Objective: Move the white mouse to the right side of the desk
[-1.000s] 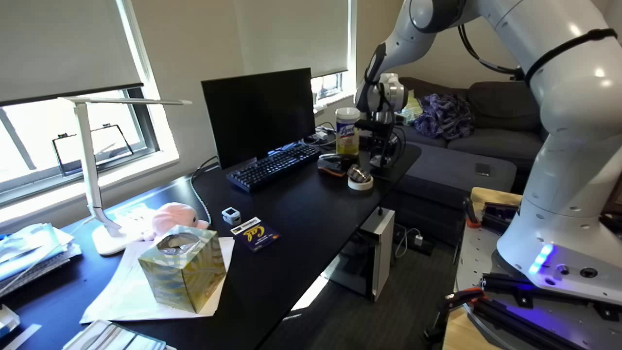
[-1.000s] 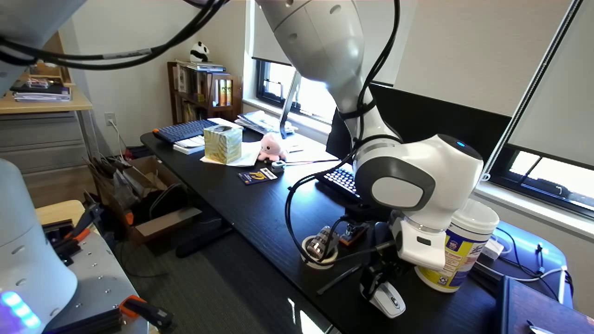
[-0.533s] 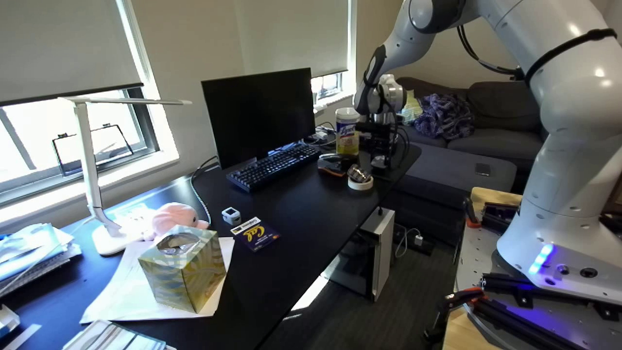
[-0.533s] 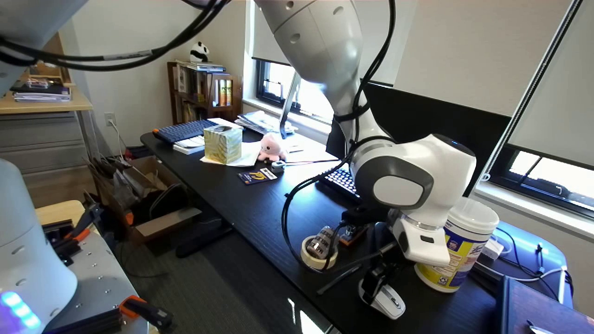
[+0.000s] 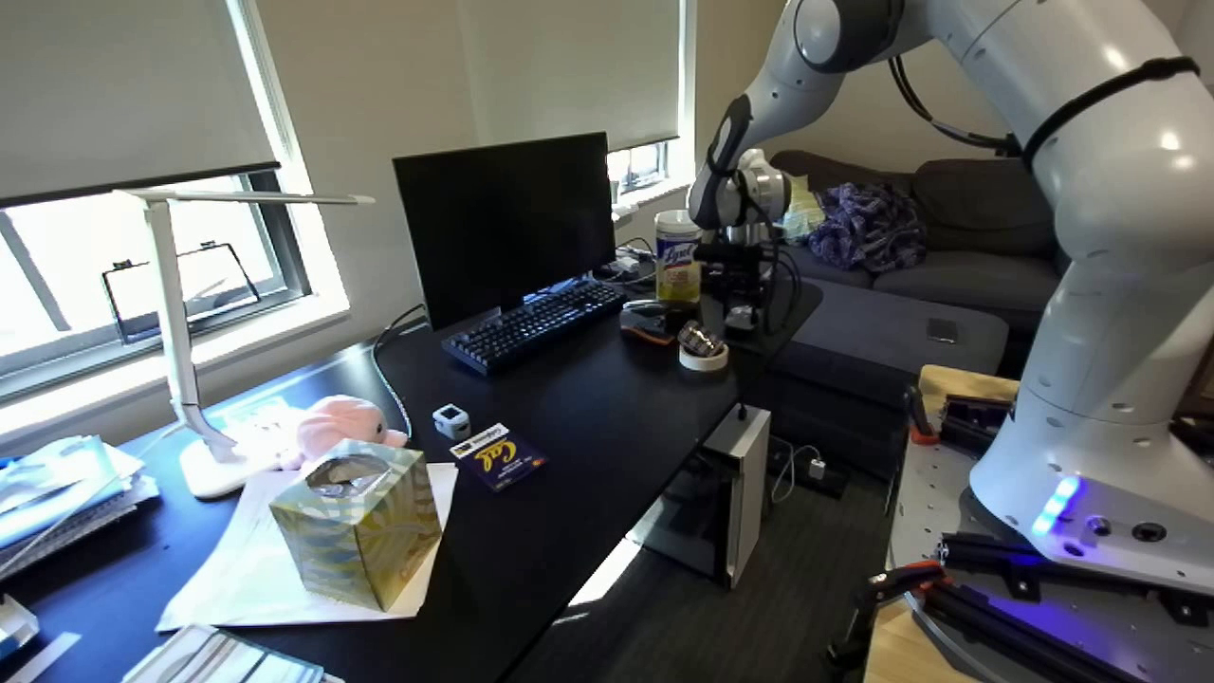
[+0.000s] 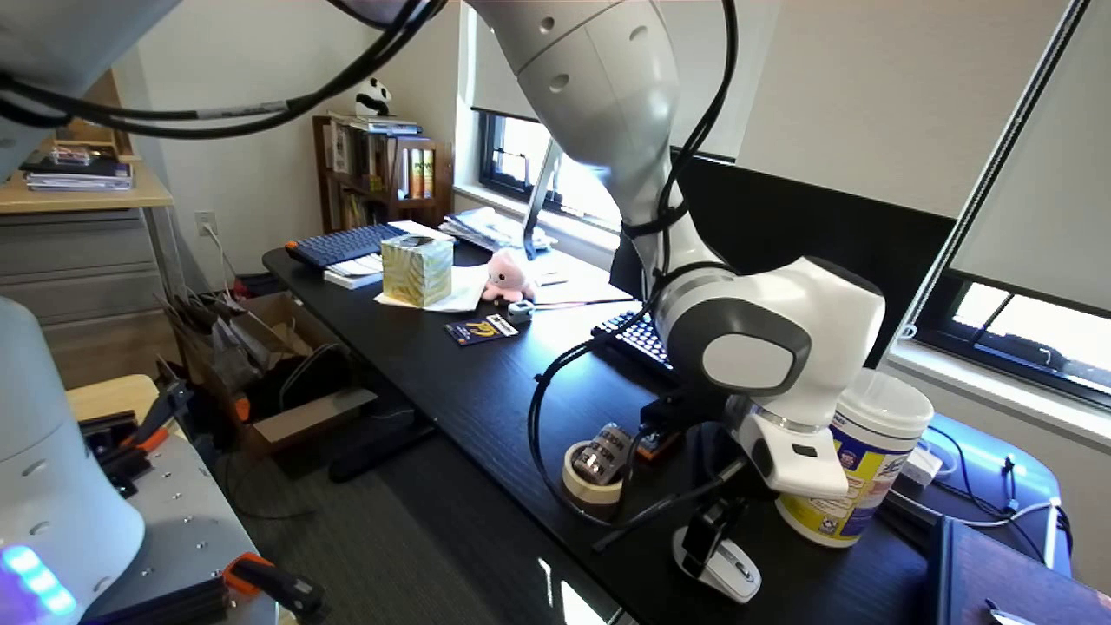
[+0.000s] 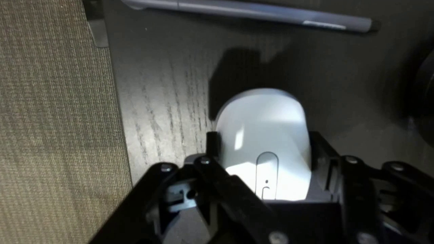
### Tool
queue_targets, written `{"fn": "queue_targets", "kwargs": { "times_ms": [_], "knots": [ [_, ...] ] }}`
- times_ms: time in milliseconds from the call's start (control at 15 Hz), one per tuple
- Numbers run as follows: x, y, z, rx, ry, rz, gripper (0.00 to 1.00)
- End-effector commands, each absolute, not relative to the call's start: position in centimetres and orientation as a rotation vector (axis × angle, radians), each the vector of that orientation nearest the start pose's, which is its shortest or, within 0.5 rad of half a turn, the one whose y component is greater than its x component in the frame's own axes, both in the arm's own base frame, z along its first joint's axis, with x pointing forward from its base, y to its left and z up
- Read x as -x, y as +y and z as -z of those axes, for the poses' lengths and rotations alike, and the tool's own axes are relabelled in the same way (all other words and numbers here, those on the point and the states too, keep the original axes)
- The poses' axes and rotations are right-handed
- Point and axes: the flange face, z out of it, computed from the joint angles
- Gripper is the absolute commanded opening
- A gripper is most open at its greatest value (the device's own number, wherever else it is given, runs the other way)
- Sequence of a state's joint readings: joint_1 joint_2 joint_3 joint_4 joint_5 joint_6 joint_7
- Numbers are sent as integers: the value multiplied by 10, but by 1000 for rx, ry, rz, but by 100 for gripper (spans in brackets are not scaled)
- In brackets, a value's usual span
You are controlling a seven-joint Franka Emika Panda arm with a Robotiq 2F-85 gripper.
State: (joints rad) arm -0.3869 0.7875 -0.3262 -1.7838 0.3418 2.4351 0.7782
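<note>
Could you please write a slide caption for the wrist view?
The end effector flanks the white mouse on the black desk, a pen-like stick lying nearby.

I saw a Lysol canister (image 5: 677, 266) near the monitor (image 5: 507, 223), a pink octopus plush (image 6: 506, 276) by the tissue box (image 6: 417, 276), a panda figure (image 6: 373, 97) atop the bookcase (image 6: 415, 207).

Wht mouse (image 7: 264, 142) gripped in tool (image 7: 263, 145), pen (image 7: 252, 10) nrby

In an exterior view, the gripper (image 6: 706, 547) and white mouse (image 6: 732, 573) have edged slightly toward lower right; the cable loop (image 6: 533, 425) sags lower.
</note>
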Motion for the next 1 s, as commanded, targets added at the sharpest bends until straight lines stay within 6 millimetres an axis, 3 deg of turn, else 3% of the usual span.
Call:
{"fn": "queue_targets", "kwargs": {
  "times_ms": [0, 200, 267, 467, 600, 733, 933],
  "knots": [
    [-496, -414, -119, 2165, 2306, -90, 39],
    [-497, -415, -119, 2160, 2307, -87, 39],
    [-497, -415, -120, 2159, 2304, -84, 89],
    [-494, -417, -123, 2139, 2318, -73, 100],
    [-491, -419, -128, 2111, 2335, -65, 100],
    [-481, -424, -151, 2094, 2356, -44, 100],
    [-457, -431, -209, 2125, 2384, 66, 100]
  ]
}}
